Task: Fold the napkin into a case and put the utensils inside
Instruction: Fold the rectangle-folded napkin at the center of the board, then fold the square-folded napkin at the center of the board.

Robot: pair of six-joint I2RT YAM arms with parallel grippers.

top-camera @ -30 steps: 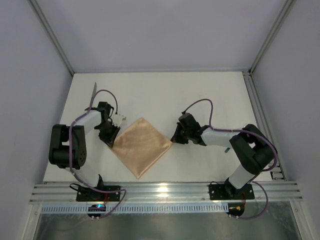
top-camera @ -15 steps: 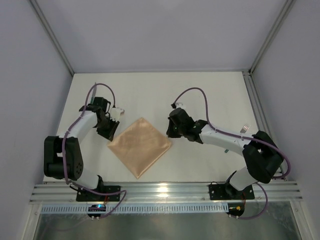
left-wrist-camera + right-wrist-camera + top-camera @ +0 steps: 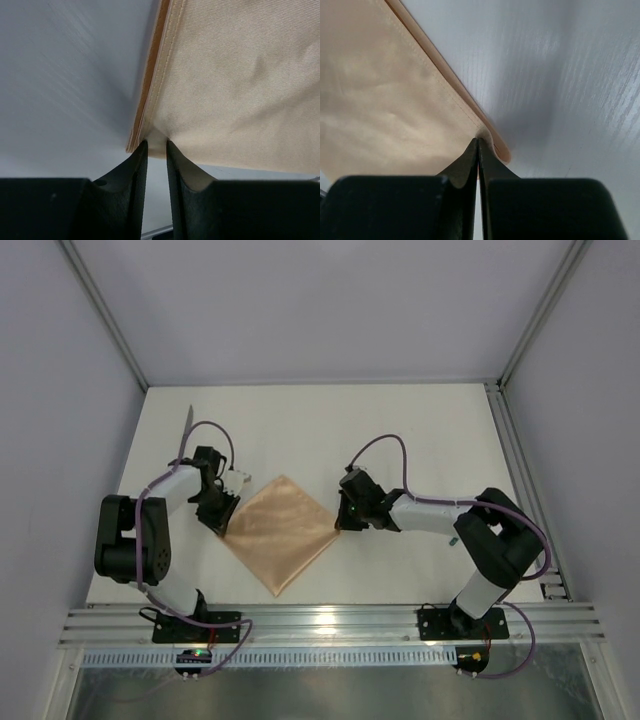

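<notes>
Spanning the scene, the matt white worktop point(image 3: 400, 430) carries the napkin point(image 3: 282, 535), a plain peach-orange cloth with a fine woven sheen. It lies as a diamond at the middle, toward the near side. Close up, its hemmed edges are doubled, with a darker orange layer showing under the pale top one. The left pincer point(image 3: 224, 523) sits at the napkin's left corner. Its black fingers point(image 3: 136, 167) stand a narrow gap apart, with the cloth's corner between the tips. The right pincer point(image 3: 340, 524) sits at the right corner, pressed together on the puckered tip of the top layer. At the far left, well apart from the cloth, the slim silver blade of the knife point(image 3: 187, 421) lies beside the left arm.

Half a second ago the right pincer stood just beyond the right corner, on its far side, and the knife showed beside the left arm. The napkin's left corner then reached slightly farther left. A fork also showed at the right, where the right arm is now.
</notes>
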